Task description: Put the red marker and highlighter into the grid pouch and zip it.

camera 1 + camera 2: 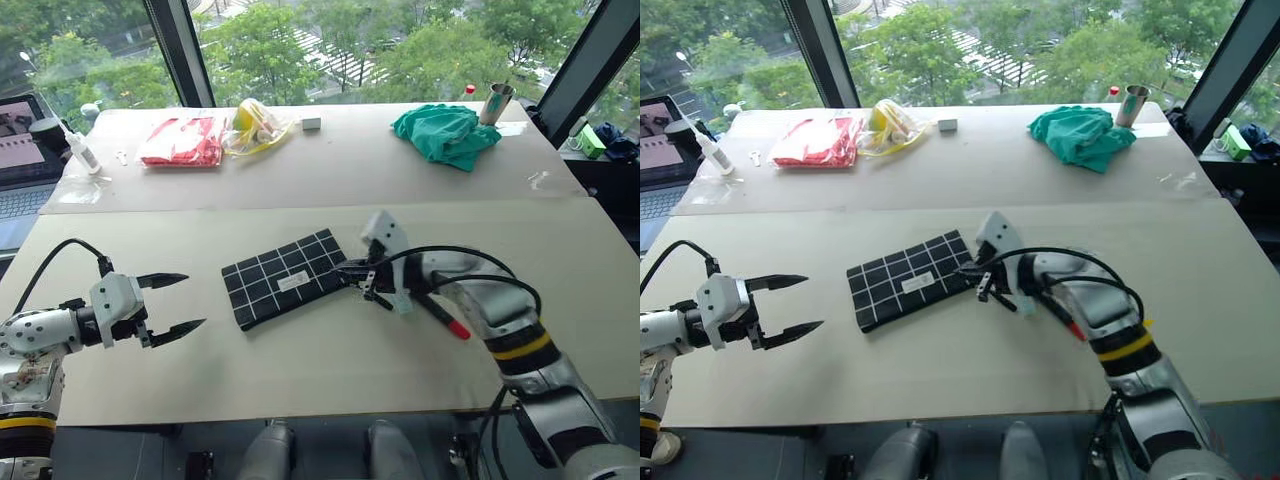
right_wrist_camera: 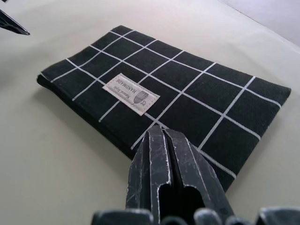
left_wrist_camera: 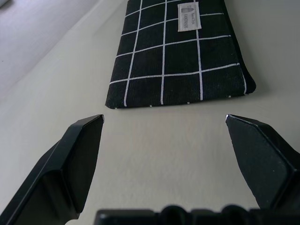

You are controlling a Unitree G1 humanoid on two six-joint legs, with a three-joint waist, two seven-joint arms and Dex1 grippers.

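Grid pouch (image 1: pixel 286 278) lay flat on the near table (image 1: pixel 330 370), roughly centre, turned at a slant — black fabric, white grid lines, small white label (image 2: pixel 131 93) on its upper face, and it looked zipped flat with nothing poking out. Red marker (image 1: pixel 443 317) lay on the table just right of the pouch, mostly hidden under the right forearm; only a stretch of black barrel and a red end were visible. Highlighter could not be made out under that arm. Right gripper (image 1: pixel 350 270) sat at the pouch's right-hand short edge, fingers pressed fully together; in the right wrist view the closed tips (image 2: pixel 161 145) were right at the pouch edge, though whether they pinched the fabric or a zipper strap could not be told. Left gripper (image 1: pixel 182 302) hovered above the table left of the pouch, apart from it, fingers spread wide and holding nothing — the left wrist view showed both black fingers (image 3: pixel 75 164) far apart with the pouch's short end ahead between them.
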